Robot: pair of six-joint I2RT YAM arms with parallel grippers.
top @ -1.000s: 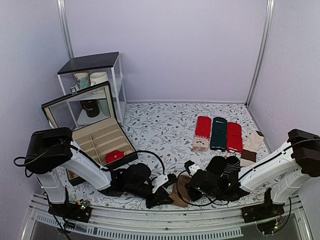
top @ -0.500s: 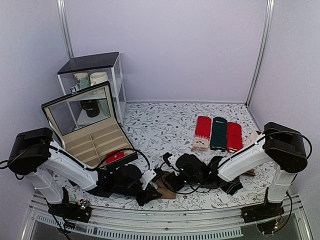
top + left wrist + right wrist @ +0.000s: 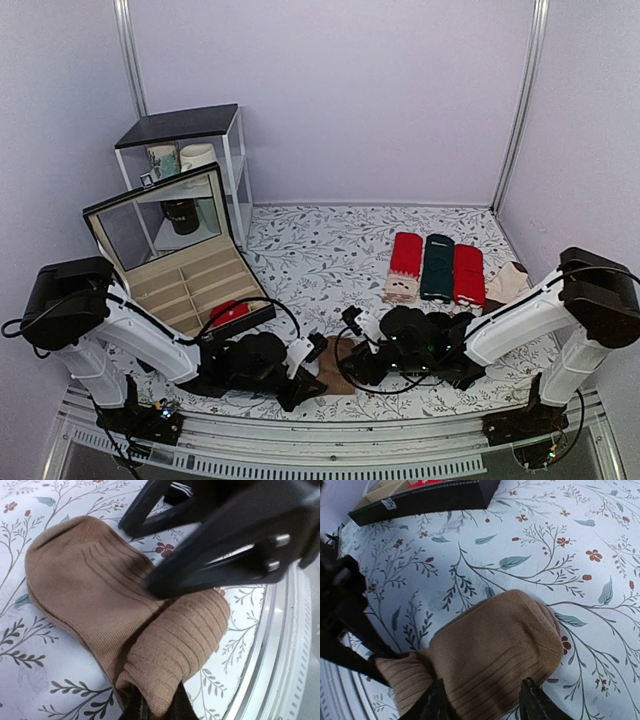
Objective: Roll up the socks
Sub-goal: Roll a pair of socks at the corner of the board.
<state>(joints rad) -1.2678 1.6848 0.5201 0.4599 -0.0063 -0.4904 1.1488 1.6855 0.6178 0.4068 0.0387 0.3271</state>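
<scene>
Tally, fwiw: two black-and-white robot arms (image 3: pixel 150 335) (image 3: pixel 515 320). One tan-brown knitted sock bundle (image 3: pixel 105 595), bottom centre. Three flat folded socks (image 3: pixel 437 265), right of centre: two red, one dark green. One black compartment box (image 3: pixel 262 314), left; one red roll (image 3: pixel 230 312) inside.

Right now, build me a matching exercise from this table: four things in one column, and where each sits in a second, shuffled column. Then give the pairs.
Things
1. brown socks
2. small red bundle
3. dark green sock
4. pale mug

Places
A. laid flat between two red socks
B. in a compartment of the open box
C. on the shelf unit, under its dark top
D. at the near edge, between the left gripper and the right gripper

Pairs: 1-D, 2-B, 3-A, 4-C
</scene>
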